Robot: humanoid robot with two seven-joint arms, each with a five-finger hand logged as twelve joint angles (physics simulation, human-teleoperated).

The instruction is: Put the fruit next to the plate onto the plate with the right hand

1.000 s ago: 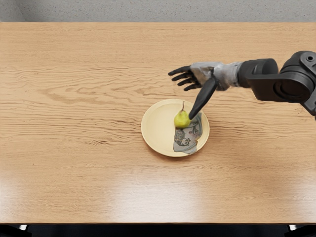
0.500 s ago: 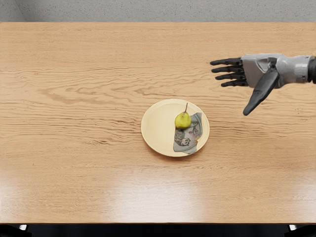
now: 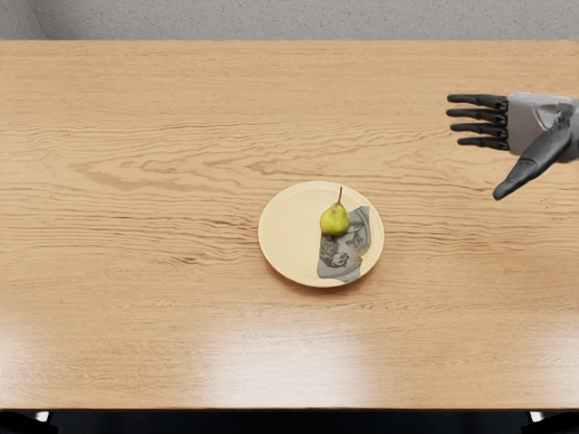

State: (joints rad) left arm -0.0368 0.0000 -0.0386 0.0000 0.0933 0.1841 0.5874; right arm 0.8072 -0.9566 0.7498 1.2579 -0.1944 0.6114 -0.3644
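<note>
yellow-green pear (image 3: 334, 220) upright on the plate (image 3: 289, 233), stem up. my right hand (image 3: 516, 127) hovers at right edge, fingers (image 3: 476, 115) spread, holding nothing.

The right hand (image 3: 525, 127) is cut off at the wrist by the picture's right edge, so its arm cannot be seen. The bench (image 3: 136, 181) runs out past both side edges, which hides its ends. The pear (image 3: 334, 220) covers part of the plate (image 3: 280, 235) and the upper edge of a patterned patch (image 3: 345, 253) lying on it, whose print is too small to make out
</note>
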